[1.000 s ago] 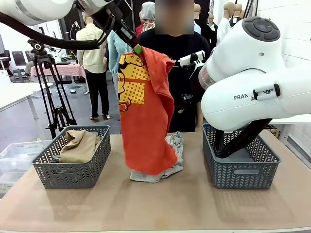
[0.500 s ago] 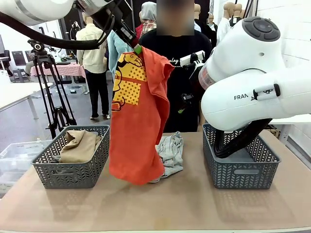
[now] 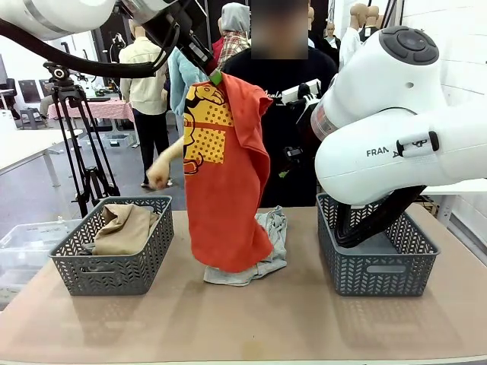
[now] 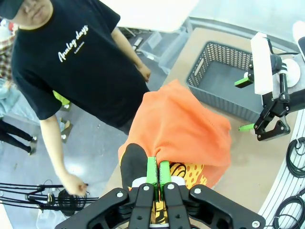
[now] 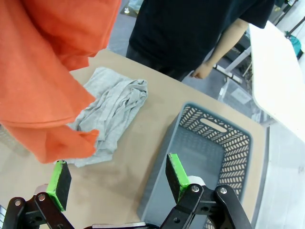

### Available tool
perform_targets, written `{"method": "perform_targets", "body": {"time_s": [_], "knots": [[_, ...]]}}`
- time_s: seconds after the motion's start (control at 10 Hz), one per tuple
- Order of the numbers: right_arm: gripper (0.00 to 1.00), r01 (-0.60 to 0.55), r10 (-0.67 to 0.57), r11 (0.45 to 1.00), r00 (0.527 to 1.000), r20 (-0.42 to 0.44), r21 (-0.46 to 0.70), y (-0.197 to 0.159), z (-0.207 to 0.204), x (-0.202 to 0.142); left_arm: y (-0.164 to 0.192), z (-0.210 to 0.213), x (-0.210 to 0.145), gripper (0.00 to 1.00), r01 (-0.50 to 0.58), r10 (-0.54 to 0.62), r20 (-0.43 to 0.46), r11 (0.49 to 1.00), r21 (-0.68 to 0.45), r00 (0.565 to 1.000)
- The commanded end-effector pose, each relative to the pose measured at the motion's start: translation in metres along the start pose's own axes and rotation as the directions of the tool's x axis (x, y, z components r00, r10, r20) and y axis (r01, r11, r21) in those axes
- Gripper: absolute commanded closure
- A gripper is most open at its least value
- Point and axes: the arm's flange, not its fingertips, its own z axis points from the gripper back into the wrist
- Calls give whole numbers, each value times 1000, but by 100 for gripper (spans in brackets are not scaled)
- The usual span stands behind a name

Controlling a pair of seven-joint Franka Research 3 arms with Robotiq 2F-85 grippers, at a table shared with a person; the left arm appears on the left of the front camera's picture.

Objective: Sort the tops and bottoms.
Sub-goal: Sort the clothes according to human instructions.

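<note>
So on the left we've got a grey basket (image 3: 112, 262) at the table's (image 3: 266, 323) left end, with the khaki-tan garment (image 3: 125, 226) bunched up inside it, well apart from everything else. Just above and behind that basket, a person's hand (image 3: 158, 176) hangs out past the far edge of the table. Next over, our left gripper (image 3: 215, 76) is up high with its green pads (image 4: 152, 168) pressed together on a fold of the orange-red garment (image 3: 228, 190), pinching it near the top. The garment hangs straight down from there, yellow dotted print facing us, and its bottom hem reaches the middle of the table. Its lower edge overlaps the light grey garment (image 3: 271, 242), which lies crumpled flat on the tabletop between the two baskets. In the right wrist view, our right gripper (image 5: 116, 175) hovers above the table with its fingers spread wide and nothing between them, the orange cloth hanging off to one side. Far right is the second grey basket (image 3: 378, 270), partly hidden behind our right arm (image 3: 396, 114).
</note>
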Motion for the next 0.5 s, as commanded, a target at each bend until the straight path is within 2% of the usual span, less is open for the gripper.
{"method": "perform_targets", "body": {"time_s": [0.0, 0.4], "knots": [[0, -2, 2, 1000, 1000, 8, 8, 0, -2, -3, 1, 5, -1, 100, 12, -12, 14, 1000, 24, 1000], [0, -2, 2, 1000, 1000, 8, 8, 0, -2, -3, 1, 5, -1, 100, 12, -12, 14, 1000, 24, 1000]]}}
